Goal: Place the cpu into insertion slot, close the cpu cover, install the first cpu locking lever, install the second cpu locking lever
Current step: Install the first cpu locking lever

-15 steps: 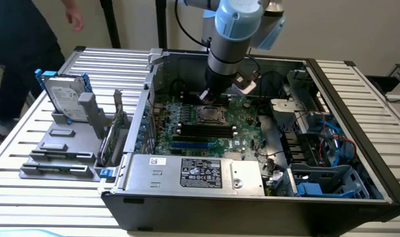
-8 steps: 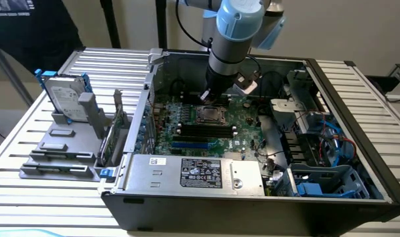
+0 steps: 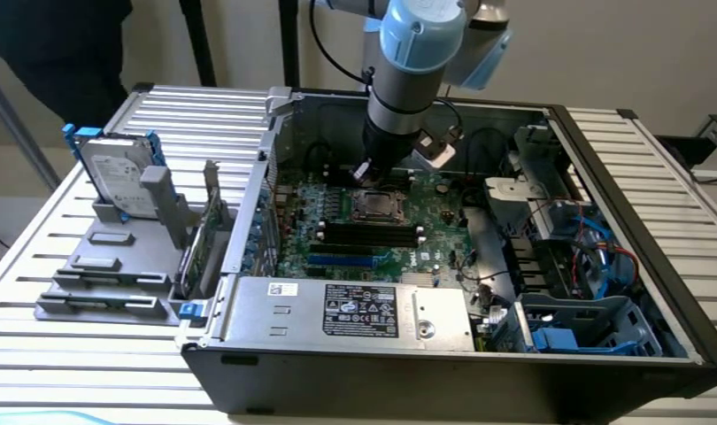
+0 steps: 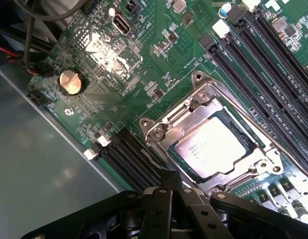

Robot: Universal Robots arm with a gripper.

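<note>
The cpu (image 4: 211,149) lies silvery face up in the insertion slot (image 4: 180,160) on the green motherboard (image 4: 119,64). Around it the cpu cover (image 4: 194,107) lies flat, its silvery frame edging the chip. My gripper (image 4: 170,186) is shut with nothing between its dark fingers, and its tip is just beside the socket's rim at the edge nearest the black card slots. In the exterior view the gripper (image 3: 361,171) hangs down at a slant inside the case, just behind the socket (image 3: 376,205). Whether the thin locking levers along the frame are latched I cannot tell.
Long black memory slots (image 4: 263,64) run beside the socket, and a coin battery (image 4: 70,82) sits on the board. The open case (image 3: 642,221) holds a power supply (image 3: 352,310) in front, and cables and a blue drive cage (image 3: 595,323) at the exterior view's right. A hard drive (image 3: 117,173) stands outside.
</note>
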